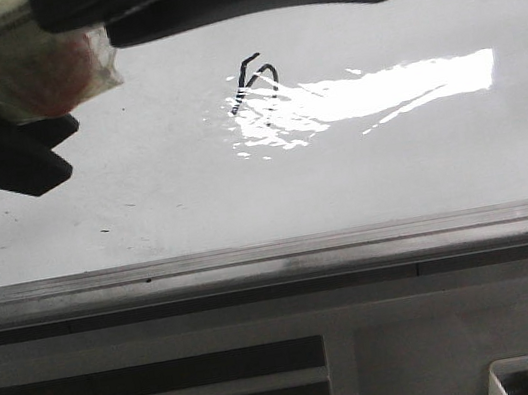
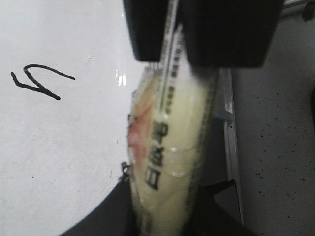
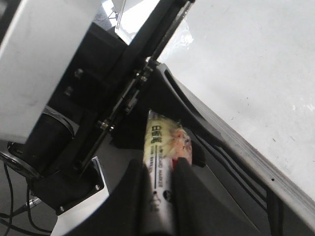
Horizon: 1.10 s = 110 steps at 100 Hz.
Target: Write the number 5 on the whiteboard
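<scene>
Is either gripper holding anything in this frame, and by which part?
The right gripper pinches a whiteboard marker around its barrel. The left gripper grips a pale, plastic-wrapped item at its lower end.

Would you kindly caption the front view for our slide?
Black marker scribble beside glare on the whiteboard.

You have open whiteboard [image 1: 144, 207] all around the 5 [image 1: 253, 83], down to the metal rim [image 1: 274, 257]. Both arms crowd the space close to the camera (a wrapped packet [image 1: 24, 65] hangs at far left), blocking passage there.
</scene>
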{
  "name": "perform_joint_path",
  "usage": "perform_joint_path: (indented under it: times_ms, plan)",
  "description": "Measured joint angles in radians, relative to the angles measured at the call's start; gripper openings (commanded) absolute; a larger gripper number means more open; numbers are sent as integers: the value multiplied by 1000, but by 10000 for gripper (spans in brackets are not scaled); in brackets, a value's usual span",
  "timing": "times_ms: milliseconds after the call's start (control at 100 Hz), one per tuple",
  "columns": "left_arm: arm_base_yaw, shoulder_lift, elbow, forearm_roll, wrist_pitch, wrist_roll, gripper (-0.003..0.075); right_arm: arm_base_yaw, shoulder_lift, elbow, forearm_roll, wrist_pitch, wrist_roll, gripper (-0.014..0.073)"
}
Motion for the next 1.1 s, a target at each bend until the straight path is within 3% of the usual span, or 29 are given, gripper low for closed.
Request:
perform_joint_path:
  times_ms: [330, 640, 1100]
  plan:
    - [0, 0, 0, 0, 0, 2, -20, 0, 0, 0, 0, 0, 2, -34]
    - [0, 2, 0, -22, 0, 2, -20, 0, 0, 0, 1, 0, 4, 176]
    - [0, 8, 0, -39, -31, -155, -20, 2, 0, 0, 1, -37, 6, 306]
